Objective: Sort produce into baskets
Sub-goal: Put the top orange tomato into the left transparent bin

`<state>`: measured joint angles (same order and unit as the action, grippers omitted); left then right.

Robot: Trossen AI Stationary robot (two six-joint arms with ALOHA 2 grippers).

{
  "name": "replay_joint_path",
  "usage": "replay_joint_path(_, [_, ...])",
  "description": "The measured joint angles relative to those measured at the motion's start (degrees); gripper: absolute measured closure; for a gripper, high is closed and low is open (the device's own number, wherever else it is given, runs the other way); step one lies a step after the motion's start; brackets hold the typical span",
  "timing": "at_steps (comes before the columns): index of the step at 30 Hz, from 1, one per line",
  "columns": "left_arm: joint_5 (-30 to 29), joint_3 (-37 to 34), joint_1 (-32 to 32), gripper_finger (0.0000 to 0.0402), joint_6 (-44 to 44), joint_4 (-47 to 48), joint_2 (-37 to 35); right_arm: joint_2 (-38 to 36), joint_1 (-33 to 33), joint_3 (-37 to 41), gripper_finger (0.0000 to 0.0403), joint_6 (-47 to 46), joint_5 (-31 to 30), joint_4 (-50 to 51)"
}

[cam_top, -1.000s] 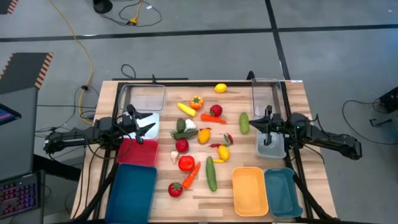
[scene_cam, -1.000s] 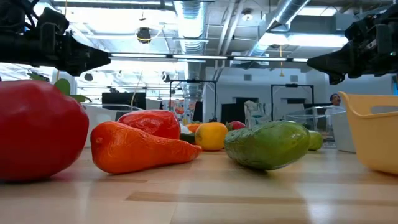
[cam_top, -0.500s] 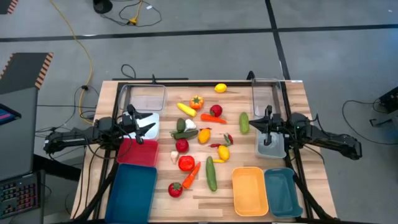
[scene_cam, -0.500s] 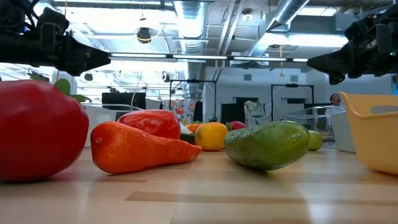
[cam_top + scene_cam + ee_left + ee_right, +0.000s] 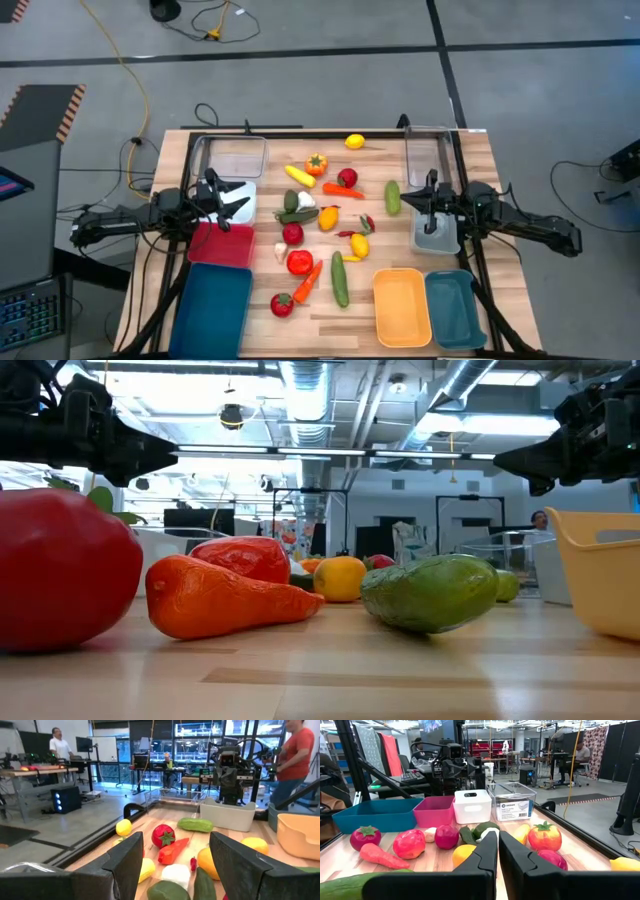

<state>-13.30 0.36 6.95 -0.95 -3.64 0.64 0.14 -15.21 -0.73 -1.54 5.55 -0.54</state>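
Compared with the earlier frames, you will find no visible change: both arms and all produce sit where they were.

The left end effector (image 5: 238, 201) hovers over the white basket (image 5: 240, 190), its fingers spread apart. The smooth pink-red basket (image 5: 222, 245) lies just in front of it, and the large dark teal basket (image 5: 214, 298) in front of that.

The right end effector (image 5: 421, 203) hovers over a grey-white basket (image 5: 437, 235), its fingers closed together with nothing between them. The orange-yellow basket (image 5: 401, 306) and a teal basket (image 5: 453, 308) lie off to one side of it.

The produce lies loose on the wooden surface (image 5: 470, 160) between the two end effectors: a glossy red tomato (image 5: 299, 262), a tapered orange carrot (image 5: 307, 281), a long green cucumber (image 5: 340, 278), and a rounded yellow lemon (image 5: 354, 141) farther off.
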Motion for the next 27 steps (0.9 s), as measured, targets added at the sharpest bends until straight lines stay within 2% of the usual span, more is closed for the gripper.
replay_joint_path(14, [0.0, 0.0, 0.0, 0.0184, -5.1, -0.3, 0.0, 0.0, 0.0, 0.0, 0.0356, 0.0, 0.0, 0.0])
replay_joint_path(19, [-0.6, 0.4, 0.0, 0.0184, -7.2, -4.0, 0.2, 0.0, 0.0, 0.0, 0.0356, 0.0, 0.0, 0.0])
replay_joint_path(23, [-5.0, 4.3, 0.0, 0.0184, -7.2, -3.3, 4.0, 0.0, 0.0, 0.0, 0.0356, 0.0, 0.0, 0.0])
replay_joint_path(27, [-7.8, 10.8, 0.0, 0.0184, -7.1, -3.1, 12.6, 0.0, 0.0, 0.0, 0.0356, 0.0, 0.0, 0.0])
